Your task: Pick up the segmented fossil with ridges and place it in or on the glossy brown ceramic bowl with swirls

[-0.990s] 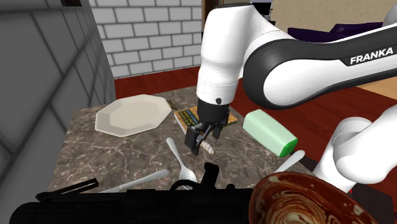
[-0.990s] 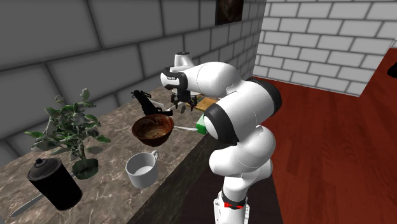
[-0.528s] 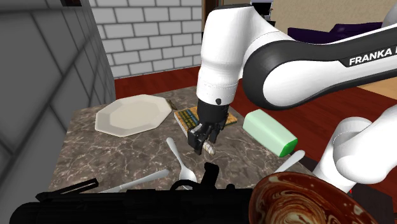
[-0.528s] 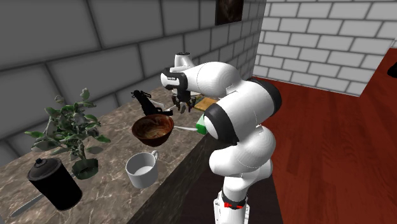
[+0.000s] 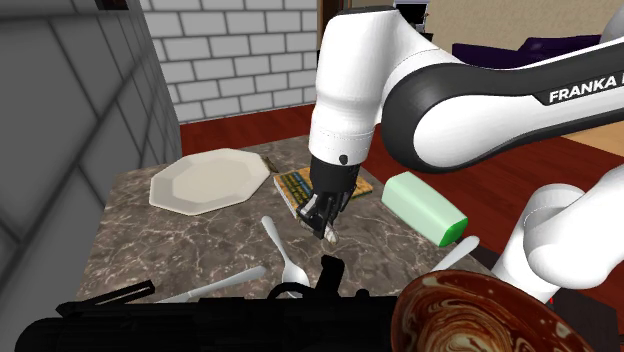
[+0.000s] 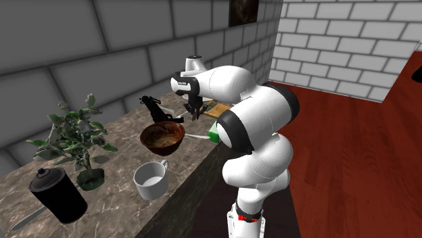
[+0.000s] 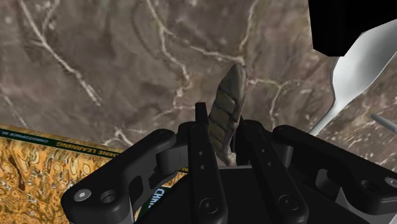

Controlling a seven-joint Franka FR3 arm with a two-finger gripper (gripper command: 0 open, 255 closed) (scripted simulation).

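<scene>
- Fossil (image 7: 230, 89): ridged, segmented, grey-brown sliver, clamped between the two black fingers of the hand (image 7: 224, 127). Its narrow end sticks out past the tips toward the surface (image 7: 114, 57).
- Shoulder view: fossil (image 5: 329, 233) is at the tip of the hand (image 5: 321, 220), centre of frame, low over the marbled surface. Cannot tell if it is touching or just clear.
- Just beside it: white spoon (image 5: 281, 247) toward lower left; patterned book (image 5: 292, 183) just above, under the wrist.
- Further out: white octagonal plate (image 5: 205, 180) at upper left, pale green bottle (image 5: 424, 206) to the right, black gadget (image 5: 200, 322) along the bottom edge.
- Goal: brown swirled bowl (image 5: 470, 318), lower right corner, well apart from the hand; the part in frame holds nothing.
- Step in hand, my read: lift and carry. Go straight up first so the fossil clears the spoon and the gadget's raised part, then swing toward lower right.
- The grip is on a thin piece that I judge could pivot, so move smoothly, no wrist jerks.
- Release low over the bowl's middle, not at the rim.
</scene>
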